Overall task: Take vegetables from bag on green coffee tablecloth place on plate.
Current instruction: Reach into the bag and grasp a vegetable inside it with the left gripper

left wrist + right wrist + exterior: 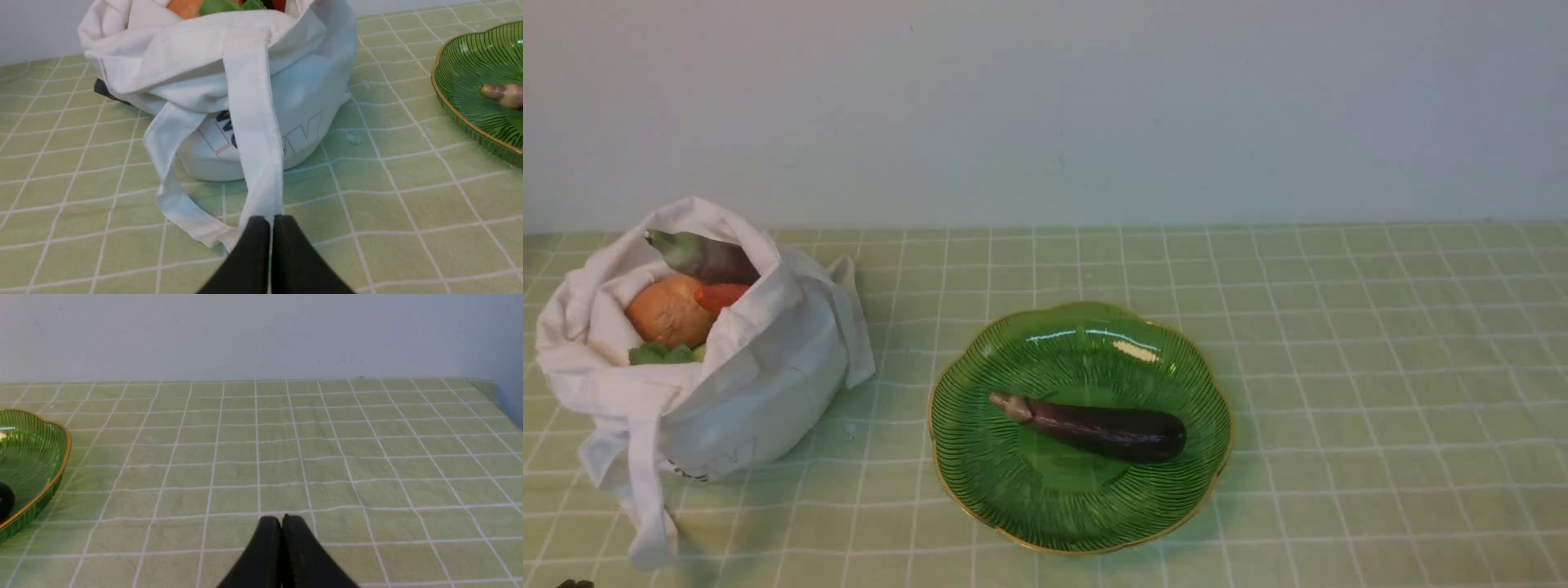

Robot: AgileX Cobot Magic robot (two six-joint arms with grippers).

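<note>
The white cloth bag [743,384] slumps at the left of the green coffee tablecloth [1339,343]. In its open mouth are a dark purple eggplant [704,256], a tan onion [668,312], an orange-red vegetable [721,296] and green leafy bits [660,354]. The green glass plate [1013,498] holds one dark purple eggplant [1094,428]. My left gripper [271,218] is shut, low over the cloth in front of the bag [310,94], its tips above and short of the strap loop [253,134]. My right gripper [281,517] is shut and empty, to the right of the plate [41,473].
A pale wall [1045,106] stands behind the table. The bag's long strap [645,506] trails toward the front edge. The tablecloth's right edge [496,396] shows in the right wrist view.
</note>
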